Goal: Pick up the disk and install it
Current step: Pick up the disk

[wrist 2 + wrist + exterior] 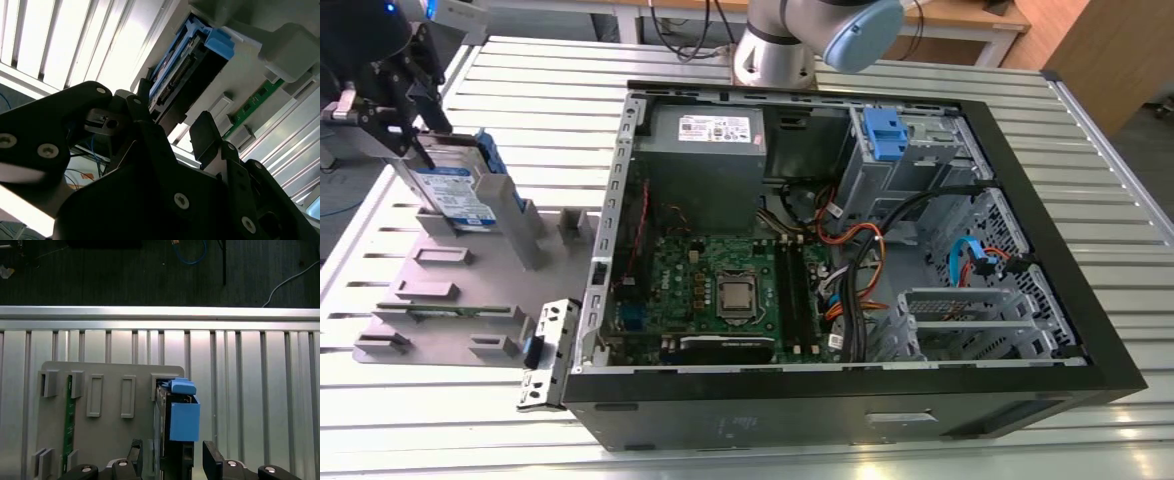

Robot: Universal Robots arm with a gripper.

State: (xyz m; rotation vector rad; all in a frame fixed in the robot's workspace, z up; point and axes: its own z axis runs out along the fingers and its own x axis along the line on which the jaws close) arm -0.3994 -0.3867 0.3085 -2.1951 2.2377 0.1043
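Note:
The disk (454, 190) stands on edge in a slot of the grey holder plate (440, 300), at the exterior view's left. It is silver with a white-and-blue label and a blue bracket. My gripper (420, 135) hangs at the disk's upper end. In the first wrist view the disk (182, 422) lies between my two black fingers, and the gripper (172, 447) is open with a gap on each side. The second wrist view shows the disk (187, 70) just beyond my open gripper (172, 105).
An open computer case (854, 250) lies on the slatted metal table (1067, 440), with a blue caddy (883, 135) on its bay and a grey power supply (700, 150). A green memory stick (68, 425) stands in another holder slot. The arm's base (781, 45) is behind the case.

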